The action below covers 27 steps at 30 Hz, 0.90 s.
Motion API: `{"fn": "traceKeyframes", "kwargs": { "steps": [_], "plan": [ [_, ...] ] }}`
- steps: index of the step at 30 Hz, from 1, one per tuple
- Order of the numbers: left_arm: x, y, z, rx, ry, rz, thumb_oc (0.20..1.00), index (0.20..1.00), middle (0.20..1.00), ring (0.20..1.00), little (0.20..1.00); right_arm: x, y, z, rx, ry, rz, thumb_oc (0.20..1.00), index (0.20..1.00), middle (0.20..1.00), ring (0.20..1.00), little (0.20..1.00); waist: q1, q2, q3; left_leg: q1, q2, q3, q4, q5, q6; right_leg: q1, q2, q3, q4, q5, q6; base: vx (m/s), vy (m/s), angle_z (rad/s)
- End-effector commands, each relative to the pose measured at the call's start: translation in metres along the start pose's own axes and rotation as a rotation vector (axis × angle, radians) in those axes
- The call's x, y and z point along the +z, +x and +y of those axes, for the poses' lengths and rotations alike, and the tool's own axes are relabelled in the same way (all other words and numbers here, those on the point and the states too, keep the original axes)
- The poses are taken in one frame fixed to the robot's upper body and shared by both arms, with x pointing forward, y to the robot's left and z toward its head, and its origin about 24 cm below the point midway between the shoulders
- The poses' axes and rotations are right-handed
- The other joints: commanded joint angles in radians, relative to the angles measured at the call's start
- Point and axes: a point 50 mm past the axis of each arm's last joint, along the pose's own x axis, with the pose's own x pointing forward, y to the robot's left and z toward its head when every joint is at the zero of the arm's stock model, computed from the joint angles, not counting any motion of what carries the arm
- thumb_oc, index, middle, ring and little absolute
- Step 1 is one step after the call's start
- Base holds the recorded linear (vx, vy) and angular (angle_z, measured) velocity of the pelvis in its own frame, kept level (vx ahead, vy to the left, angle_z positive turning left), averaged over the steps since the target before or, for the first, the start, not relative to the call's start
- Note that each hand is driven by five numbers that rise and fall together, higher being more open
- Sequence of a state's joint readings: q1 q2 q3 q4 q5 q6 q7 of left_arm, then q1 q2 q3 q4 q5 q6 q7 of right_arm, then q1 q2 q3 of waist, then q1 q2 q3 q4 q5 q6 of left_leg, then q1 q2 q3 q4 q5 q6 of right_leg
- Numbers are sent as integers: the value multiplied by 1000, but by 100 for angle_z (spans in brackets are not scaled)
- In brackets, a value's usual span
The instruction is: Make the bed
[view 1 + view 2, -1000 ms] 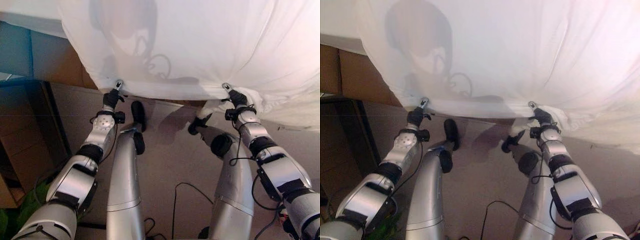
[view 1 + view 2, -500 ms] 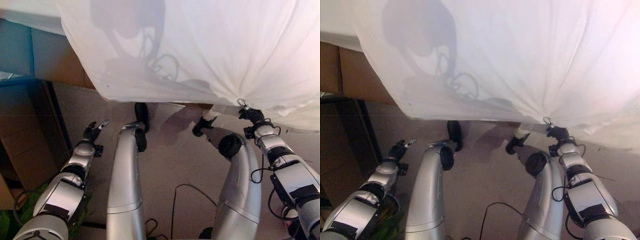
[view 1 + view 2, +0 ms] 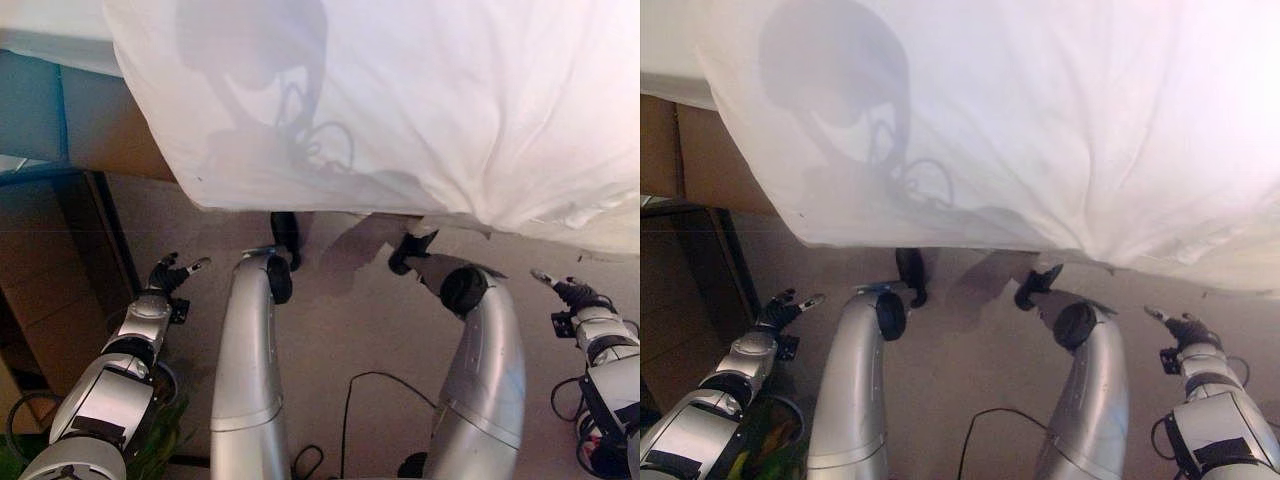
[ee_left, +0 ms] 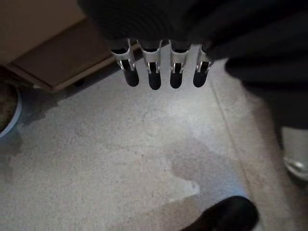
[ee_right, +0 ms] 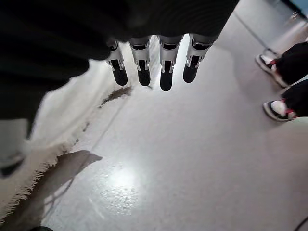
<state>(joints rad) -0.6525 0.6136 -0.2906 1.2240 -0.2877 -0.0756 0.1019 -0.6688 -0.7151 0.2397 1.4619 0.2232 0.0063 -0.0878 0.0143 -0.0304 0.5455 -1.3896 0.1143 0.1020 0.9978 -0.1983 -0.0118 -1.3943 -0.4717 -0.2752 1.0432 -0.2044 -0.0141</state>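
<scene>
One white sheet (image 3: 420, 100) draped over bed, hem hanging across view side to side, above floor (image 3: 340, 330). Two hands low, apart from sheet: left hand (image 3: 172, 274) and right hand (image 3: 572, 292), fingers straight, empty. Two shoes (image 5: 279, 86) near.

Sheet (image 3: 420, 100) drapes ahead — hands (image 3: 172, 272) (image 3: 572, 292) below, flanking.

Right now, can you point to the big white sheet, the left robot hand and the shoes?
white sheet (image 3: 420, 110), left eye view, middle of the draped cloth.
left robot hand (image 3: 172, 273), left eye view, its dark back.
shoes (image 5: 278, 109), right wrist view, a person's nearer shoe.
</scene>
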Motion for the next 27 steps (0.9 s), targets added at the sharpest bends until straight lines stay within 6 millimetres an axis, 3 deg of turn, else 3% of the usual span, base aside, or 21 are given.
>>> {"fn": "traceKeyframes", "kwargs": {
  "steps": [1, 2, 5, 9, 10, 11, 14, 15, 16, 17, 18, 19, 20, 21, 23, 24, 26, 27],
  "plan": [
    [-50, -12, 16, 46, 36, 136, 1000, 1000, 1000, 1000, 1000, -68, -8, -44, -109, -78, 224, 1000, 1000, 1000, 1000, 1000, -11, 39, -25, 76, -33, 26, -97, 12, -25, 43, 39, -55, -174, 88, 101, -60, -54, 13],
    [-50, -13, 22, 59, 31, 126, 1000, 1000, 1000, 1000, 1000, -80, -11, -50, -119, -77, 258, 1000, 1000, 1000, 1000, 1000, -12, 38, -25, 103, -33, 29, -131, 25, -31, 72, 46, -65, -204, 101, 108, -58, -53, 11],
    [-48, -13, 26, 94, 3, 95, 1000, 1000, 1000, 1000, 1000, -86, -13, -56, -161, -59, 265, 1000, 1000, 1000, 1000, 1000, -15, 33, -25, 161, -20, 41, -189, 39, -34, 132, 55, -85, -270, 130, 124, -81, -28, 1],
    [-56, -20, 22, 181, -95, 54, 1000, 1000, 1000, 1000, 1000, -76, -10, -43, -198, -2, 157, 1000, 1000, 1000, 1000, 1000, -19, 26, -25, 266, -9, 41, -268, 57, -38, 240, 70, -102, -353, 157, 138, -60, -1, -8],
    [-58, -29, 20, 273, -193, -17, 1000, 1000, 1000, 1000, 1000, -72, -11, -45, -292, 185, 79, 1000, 1000, 1000, 1000, 1000, -21, 24, -25, 361, -10, 38, -323, 59, -43, 330, 77, -102, -398, 158, 148, -20, -20, -4],
    [-60, -33, 17, 331, -287, -33, 1000, 1000, 1000, 1000, 1000, -62, -11, -37, -325, 256, 6, 1000, 1000, 1000, 1000, 1000, -27, 20, -25, 422, -9, 39, -365, 69, -48, 388, 80, -103, -431, 166, 152, -27, -18, -4],
    [-54, -43, 27, 435, -420, -114, 1000, 1000, 1000, 1000, 1000, -49, -13, -32, -347, 346, -94, 1000, 1000, 1000, 1000, 1000, -34, 7, -25, 534, -10, 31, -432, 92, -53, 508, 90, -120, -494, 179, 155, 21, -49, 5],
    [-41, -57, 33, 543, -604, -239, 1000, 1000, 1000, 1000, 1000, -32, -22, -24, -384, 450, -234, 1000, 1000, 1000, 1000, 1000, -35, -5, -25, 661, -5, 27, -490, 102, -60, 635, 104, -132, -549, 185, 161, 65, -36, 9],
    [-44, -59, 33, 544, -597, -233, 1000, 1000, 1000, 1000, 1000, -35, -24, -22, -384, 442, -228, 1000, 1000, 1000, 1000, 1000, -36, -5, -25, 675, -5, 26, -499, 105, -61, 650, 107, -136, -558, 186, 161, 137, -71, 8],
    [-35, -67, 33, 601, -645, -301, 1000, 1000, 1000, 1000, 1000, -16, -34, -16, -416, 459, -346, 1000, 1000, 1000, 1000, 1000, -31, -11, -26, 811, -1, 25, -562, 114, -67, 800, 123, -158, -625, 195, 165, 138, -45, 16],
    [-25, -72, 40, 641, -656, -370, 1000, 1000, 1000, 1000, 1000, -5, -40, -20, -442, 482, -415, 1000, 1000, 1000, 1000, 1000, -26, -14, -50, 863, 1, 21, -594, 116, -71, 852, 128, -170, -649, 196, 169, 136, -46, 18],
    [-26, -73, 40, 643, -652, -368, 1000, 1000, 1000, 1000, 1000, -6, -41, -19, -443, 479, -412, 1000, 1000, 1000, 1000, 1000, -27, -13, -44, 877, 0, 20, -603, 119, -72, 868, 130, -174, -657, 198, 170, 232, -18, 15],
    [-20, -82, 44, 680, -660, -420, 1000, 1000, 1000, 1000, 1000, -3, -50, -12, -456, 505, -462, 1000, 1000, 1000, 1000, 1000, -18, -12, -107, 986, 2, 20, -675, 136, -77, 993, 145, -206, -729, 208, 177, 164, -5, 8],
    [0, -91, 52, 698, -662, -541, 1000, 1000, 1000, 1000, 1000, 9, -57, -12, -470, 536, -525, 1000, 1000, 1000, 1000, 1000, -13, -11, -126, 1019, 3, 37, -703, 157, -76, 1037, 142, -239, -758, 228, 167, 234, 5, 10],
    [13, -101, 53, 725, -653, -615, 1000, 1000, 1000, 1000, 1000, 21, -69, -4, -474, 544, -600, 1000, 1000, 1000, 1000, 1000, -9, -3, -173, 1112, 0, 37, -766, 170, -81, 1142, 156, -266, -814, 237, 176, 188, 26, 15],
    [32, -111, 62, 732, -640, -734, 1000, 1000, 1000, 1000, 1000, 30, -75, -9, -486, 558, -659, 1000, 1000, 1000, 1000, 1000, -5, 0, -196, 1137, -3, 35, -783, 168, -81, 1169, 162, -271, -825, 234, 180, 223, 34, 10],
    [30, -113, 62, 752, -632, -732, 1000, 1000, 1000, 1000, 1000, 32, -81, -5, -485, 549, -694, 1000, 1000, 1000, 1000, 1000, -4, 1, -213, 1174, -8, 38, -806, 168, -81, 1203, 166, -276, -840, 234, 183, 180, 33, 4],
    [54, -131, 68, 772, -602, -892, 1000, 1000, 1000, 1000, 1000, 50, -96, -6, -468, 539, -822, 1000, 1000, 1000, 1000, 1000, 0, 2, -253, 1223, -13, 47, -836, 162, -80, 1259, 167, -289, -865, 233, 190, 205, 47, 5]
  ]
}}
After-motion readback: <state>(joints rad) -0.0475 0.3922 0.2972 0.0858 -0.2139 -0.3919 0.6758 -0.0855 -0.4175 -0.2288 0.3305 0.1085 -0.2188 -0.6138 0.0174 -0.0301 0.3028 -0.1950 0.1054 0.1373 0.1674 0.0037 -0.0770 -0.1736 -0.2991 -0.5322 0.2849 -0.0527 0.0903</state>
